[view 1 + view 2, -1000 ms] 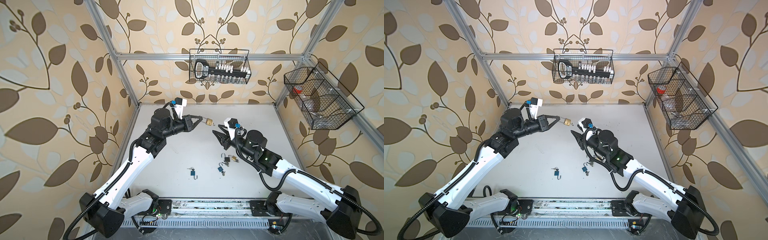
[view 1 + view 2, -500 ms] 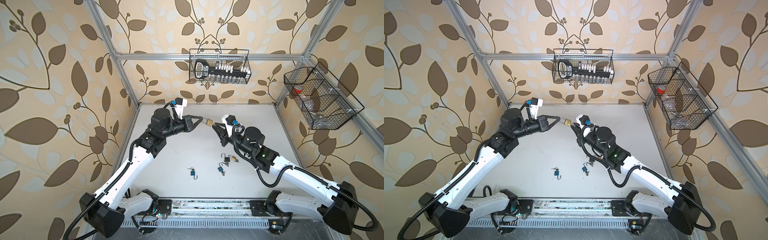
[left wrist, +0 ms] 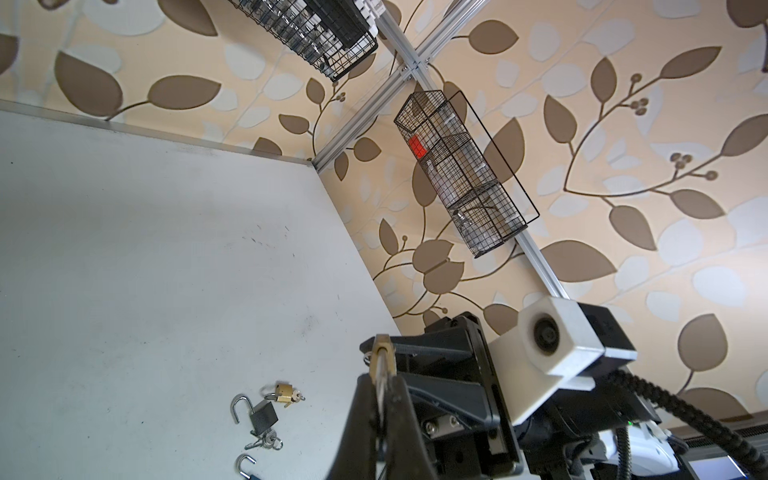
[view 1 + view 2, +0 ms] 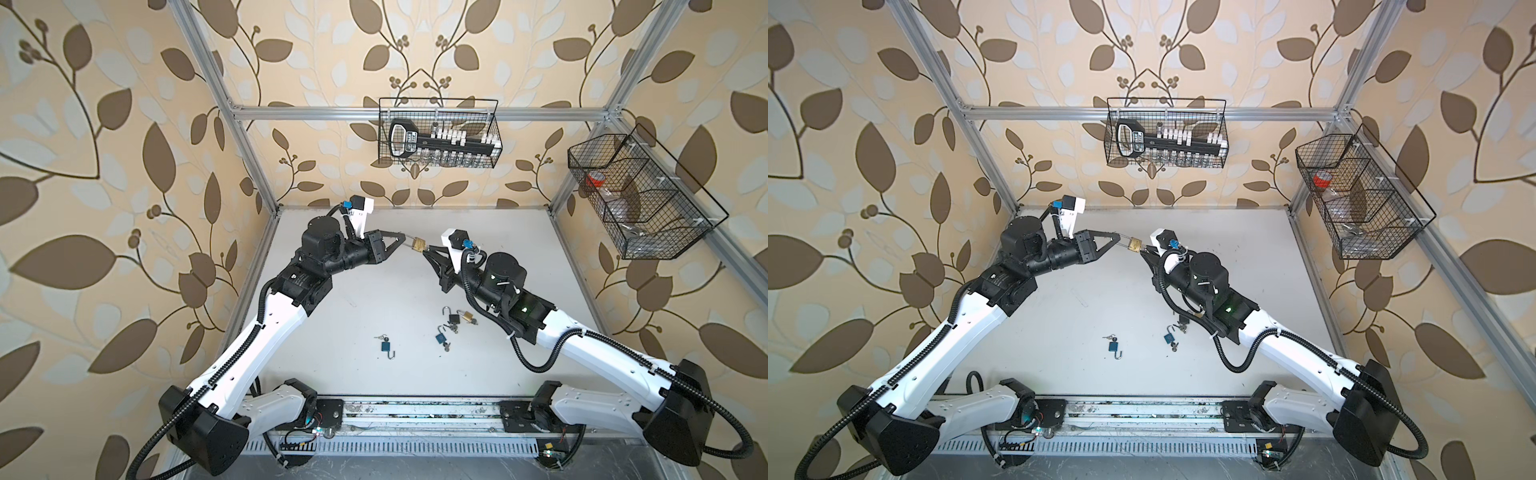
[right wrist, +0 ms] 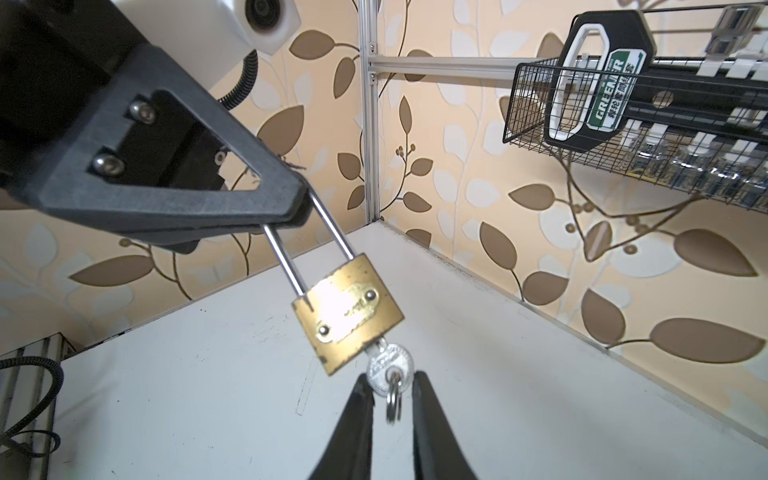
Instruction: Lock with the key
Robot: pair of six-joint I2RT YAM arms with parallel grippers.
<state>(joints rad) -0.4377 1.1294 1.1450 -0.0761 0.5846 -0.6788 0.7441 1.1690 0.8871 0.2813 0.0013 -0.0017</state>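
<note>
Padlock (image 5: 348,309) held above worktop (image 5: 208,374) w/ shackle (image 5: 332,232) pinched tight in L fingers (image 5: 187,199), key (image 5: 390,368) in its base, R fingers (image 5: 357,415) narrowly apart flanking key head, grip unclear.

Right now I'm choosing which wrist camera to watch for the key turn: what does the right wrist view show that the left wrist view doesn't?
Only the right wrist view: the key in the brass padlock, its head between the right gripper's tips. Only the left wrist view: spare padlocks lying on the table, and the side wire basket. Both: the brass padlock hanging from the left gripper, edge-on from the left wrist, the table, and the back-wall basket.
</note>
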